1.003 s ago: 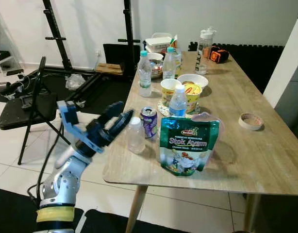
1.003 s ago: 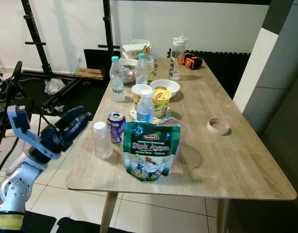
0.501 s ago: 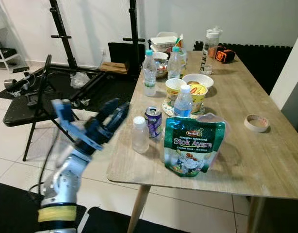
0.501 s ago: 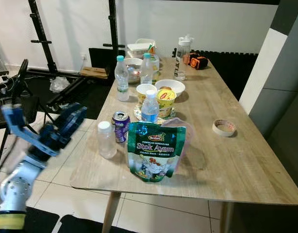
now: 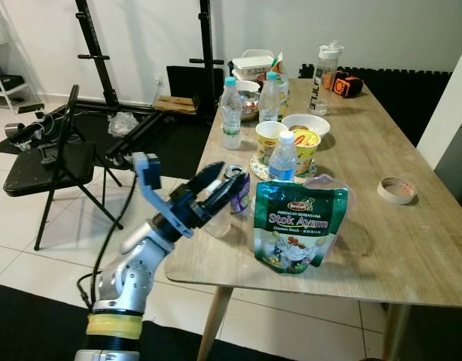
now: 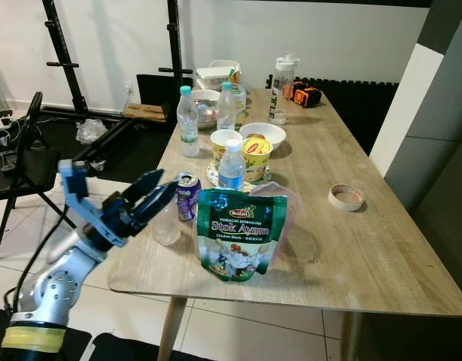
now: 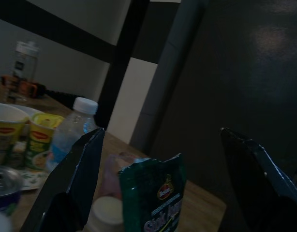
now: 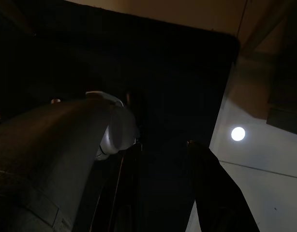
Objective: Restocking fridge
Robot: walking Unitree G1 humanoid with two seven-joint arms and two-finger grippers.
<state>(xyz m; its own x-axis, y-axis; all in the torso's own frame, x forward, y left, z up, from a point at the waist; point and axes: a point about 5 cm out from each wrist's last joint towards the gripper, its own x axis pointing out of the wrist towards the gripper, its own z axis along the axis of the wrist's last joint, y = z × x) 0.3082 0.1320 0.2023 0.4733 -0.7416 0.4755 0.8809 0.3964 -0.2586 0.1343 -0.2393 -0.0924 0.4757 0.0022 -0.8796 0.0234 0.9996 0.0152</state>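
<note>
Near the front left corner of the wooden table (image 5: 396,248) stand a small clear bottle with a white cap (image 6: 167,226), a purple drink can (image 6: 187,197) and a green "Stok Ayam" pouch (image 5: 297,233). My left gripper (image 5: 225,180) is open and reaches over the table's left edge. Its fingers (image 6: 162,180) lie just in front of the small bottle and the can, and whether they touch is unclear. In the left wrist view the two fingers (image 7: 76,179) spread wide, with the pouch (image 7: 153,198) and the white cap (image 7: 107,210) between them. The right wrist view is dark.
Behind the pouch are a water bottle (image 5: 282,158), two noodle cups (image 5: 270,139), a white bowl (image 5: 305,122), taller bottles (image 5: 231,113) and a shaker (image 5: 323,68). A tape roll (image 5: 397,189) lies at the right. A black folding chair (image 5: 58,162) and a black rack stand on the left floor.
My left arm has swung right, from beside the table's edge to over its corner; the open gripper now sits at the small bottle and can. The things on the table stay put.
</note>
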